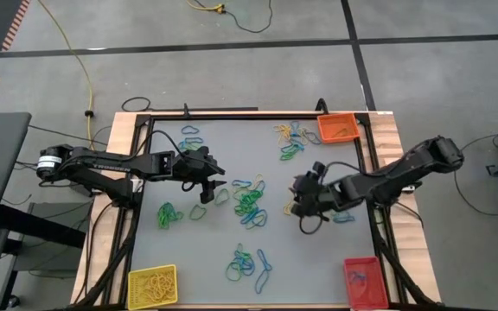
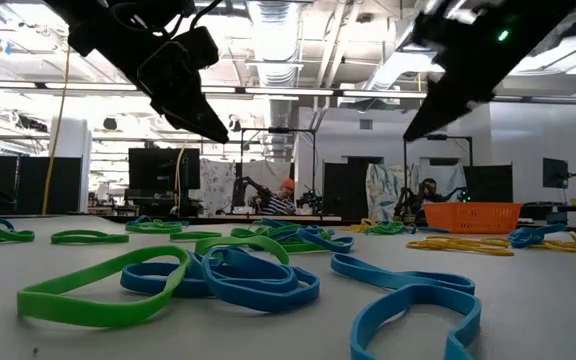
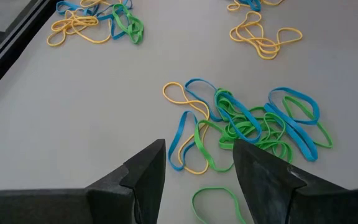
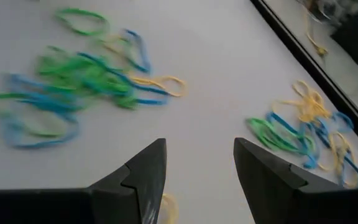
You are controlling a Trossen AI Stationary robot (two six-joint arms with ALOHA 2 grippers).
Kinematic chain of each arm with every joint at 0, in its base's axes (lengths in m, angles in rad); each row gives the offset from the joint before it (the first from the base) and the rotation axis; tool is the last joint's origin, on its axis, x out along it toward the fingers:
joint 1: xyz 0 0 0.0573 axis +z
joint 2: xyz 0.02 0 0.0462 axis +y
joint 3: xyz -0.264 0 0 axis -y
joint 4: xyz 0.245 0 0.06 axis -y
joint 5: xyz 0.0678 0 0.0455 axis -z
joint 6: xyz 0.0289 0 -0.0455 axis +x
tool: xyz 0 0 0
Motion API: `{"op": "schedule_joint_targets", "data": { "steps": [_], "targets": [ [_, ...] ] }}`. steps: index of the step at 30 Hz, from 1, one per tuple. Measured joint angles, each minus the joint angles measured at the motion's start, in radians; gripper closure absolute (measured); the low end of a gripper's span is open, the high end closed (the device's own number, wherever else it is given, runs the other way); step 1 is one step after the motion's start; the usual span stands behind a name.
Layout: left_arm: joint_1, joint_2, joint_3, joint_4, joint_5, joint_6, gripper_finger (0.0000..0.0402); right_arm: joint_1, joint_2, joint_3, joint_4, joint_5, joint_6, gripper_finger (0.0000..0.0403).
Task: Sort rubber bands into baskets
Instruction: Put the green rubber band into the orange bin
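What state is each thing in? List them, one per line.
left gripper: open, empty, above the table left of the middle pile.
right gripper: open, empty, above the table right of the middle pile.
rubber bands: mostly loose on the table, in scattered clusters.
yellow basket: holds yellow bands.
orange basket: holds at least one band.
red basket: holds a few blue bands.

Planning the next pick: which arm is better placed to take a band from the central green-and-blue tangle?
Probably left. The left gripper is open beside the central tangle, which lies just past its fingertips in its wrist view. The right gripper, also open, sits farther off.
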Motion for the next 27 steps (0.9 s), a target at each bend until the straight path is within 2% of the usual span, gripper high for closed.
{"op": "schedule_joint_targets", "data": {
  "steps": [4, 11, 20, 27],
  "targets": [
    [0.000, 0.000, 0.000, 0.000, 0.000, 0.000, 0.0223, -0.067, 0.000, -0.013, 0.036, -0.039, 0.019, 0.0188],
    [0.000, 0.000, 0.000, 0.000, 0.000, 0.000, 0.0223, -0.083, -0.001, -0.015, 0.134, -0.121, -0.019, 0.0188],
    [0.000, 0.000, 0.000, 0.000, 0.000, 0.000, 0.0223, -0.137, -0.001, -0.015, 0.097, -0.205, -0.061, 0.0188],
    [0.000, 0.000, 0.000, 0.000, 0.000, 0.000, 0.0223, -0.292, -0.001, -0.031, 0.081, -0.221, -0.214, 0.0188]
  ]
}}
